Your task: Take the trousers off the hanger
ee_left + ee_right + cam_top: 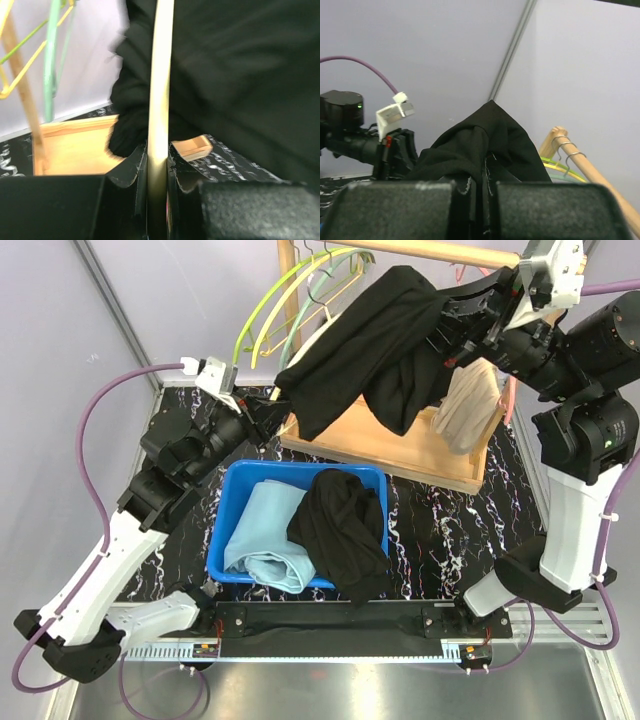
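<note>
A pair of black trousers (370, 350) drapes over a pale hanger (159, 90) above the wooden rack base. My left gripper (268, 410) is shut on that hanger's lower end; in the left wrist view (157, 150) the bar runs up between the fingers, with the black cloth (240, 75) just behind. My right gripper (447, 328) is shut on the upper right part of the black trousers (485, 145). Beige trousers (468, 405) hang at the right. Light blue trousers (265, 535) and another black pair (340, 530) lie in the blue bin. Red trousers are out of view.
The blue bin (228, 530) stands at front centre. The wooden rack base (400, 455) lies behind it, with its rail (440, 252) on top. Empty yellow and green hangers (290, 300) hang at the left of the rail, a pink one (510, 390) at the right.
</note>
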Tool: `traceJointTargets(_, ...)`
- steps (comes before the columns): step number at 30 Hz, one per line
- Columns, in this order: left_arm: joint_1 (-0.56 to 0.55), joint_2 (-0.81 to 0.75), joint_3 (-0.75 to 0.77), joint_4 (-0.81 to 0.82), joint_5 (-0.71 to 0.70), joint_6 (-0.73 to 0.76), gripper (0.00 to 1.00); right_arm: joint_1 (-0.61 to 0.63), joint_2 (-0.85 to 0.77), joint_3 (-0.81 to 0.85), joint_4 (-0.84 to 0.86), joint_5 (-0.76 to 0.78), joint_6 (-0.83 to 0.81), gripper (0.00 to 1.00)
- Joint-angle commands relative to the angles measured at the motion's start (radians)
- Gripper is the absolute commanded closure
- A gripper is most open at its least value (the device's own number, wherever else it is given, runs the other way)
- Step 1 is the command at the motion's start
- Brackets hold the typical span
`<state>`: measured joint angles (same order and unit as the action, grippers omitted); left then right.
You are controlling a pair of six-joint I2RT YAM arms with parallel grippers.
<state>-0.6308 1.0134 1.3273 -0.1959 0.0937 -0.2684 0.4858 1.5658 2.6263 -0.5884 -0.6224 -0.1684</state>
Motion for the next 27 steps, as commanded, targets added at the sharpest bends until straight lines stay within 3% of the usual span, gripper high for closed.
traceJointTargets(1,0.006,0.01,-0.007,0.018,-0.071,0.046,1.0,-0.003,-0.023,0.02,0.075,-0.068,0.099,1.0)
traceJointTargets(8,0.006,0.033,0.052,-0.01,-0.045,0.087,1.0,-0.003,-0.078,-0.104,0.05,-0.132,0.078,1.0)
traceJointTargets(14,0.006,0.047,0.121,-0.016,-0.003,0.097,1.0,0.052,-0.208,-0.417,0.032,-0.155,-0.009,1.0)
traceJointTargets(20,0.006,0.04,0.167,-0.025,0.032,0.087,1.0,0.221,-0.257,-0.686,0.001,-0.05,-0.176,1.0)
traceJointTargets(27,0.006,0.005,0.188,-0.085,-0.012,0.115,1.0,0.413,-0.228,-0.975,0.082,0.199,-0.353,1.0)
